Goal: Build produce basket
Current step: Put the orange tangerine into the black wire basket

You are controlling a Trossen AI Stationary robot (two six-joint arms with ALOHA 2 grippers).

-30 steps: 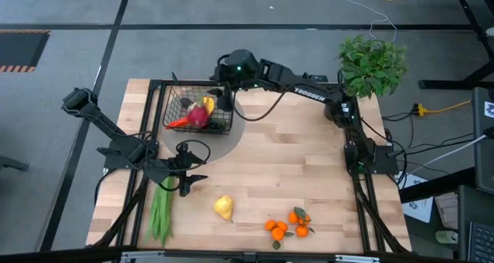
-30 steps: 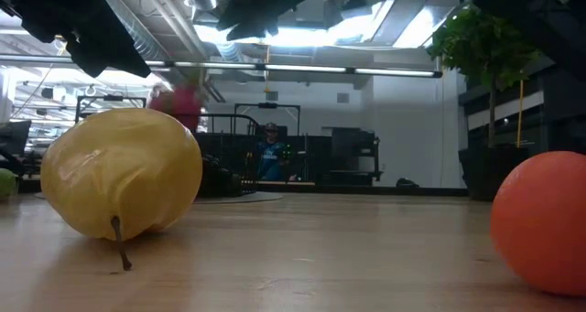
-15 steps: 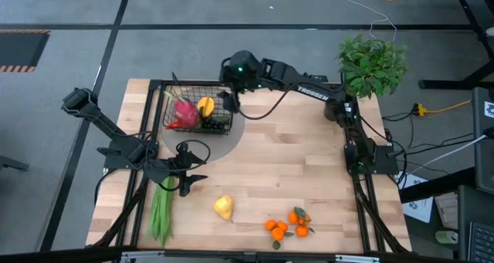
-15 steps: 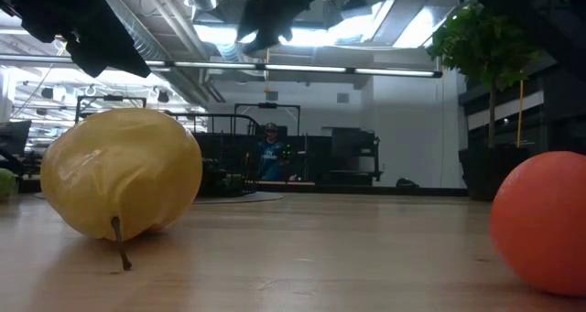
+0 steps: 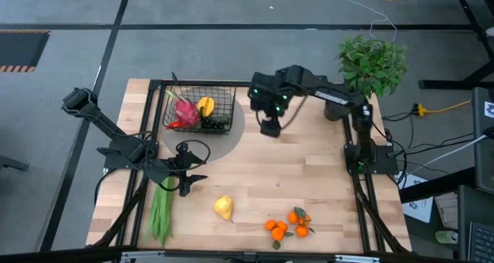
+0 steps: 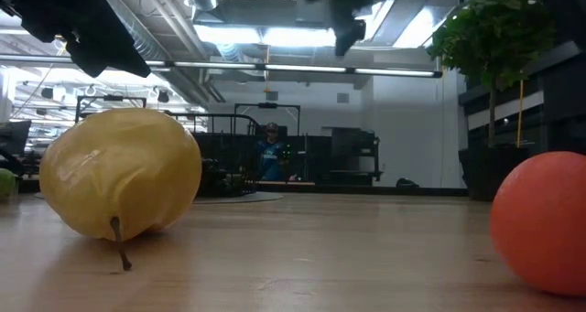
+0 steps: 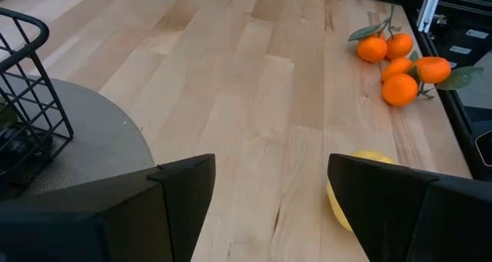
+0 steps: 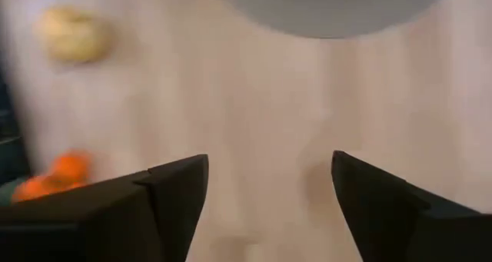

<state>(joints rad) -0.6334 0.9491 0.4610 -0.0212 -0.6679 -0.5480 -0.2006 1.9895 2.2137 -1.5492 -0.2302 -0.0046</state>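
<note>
The black wire basket (image 5: 199, 109) stands on a grey round mat (image 5: 224, 143) at the table's far left, holding a pink dragon fruit (image 5: 184, 109), a yellow pepper (image 5: 205, 106), a carrot (image 5: 174, 125) and dark grapes (image 5: 217, 123). A yellow pear (image 5: 223, 207), oranges (image 5: 288, 224) and green beans (image 5: 160, 210) lie near the front edge. My right gripper (image 5: 269, 127) is open and empty above the table, right of the basket. My left gripper (image 5: 187, 180) is open and empty, above the table near the beans.
A leafy potted plant (image 5: 371, 65) stands at the far right corner. Bare wood lies between the mat and the oranges. In the low view the pear (image 6: 119, 175) and an orange (image 6: 540, 220) fill the foreground.
My right gripper has let go of the dragon fruit over the basket and swung quickly toward the table's right, away from the basket. The dragon fruit has come to rest in the basket's left part, beside the pepper.
</note>
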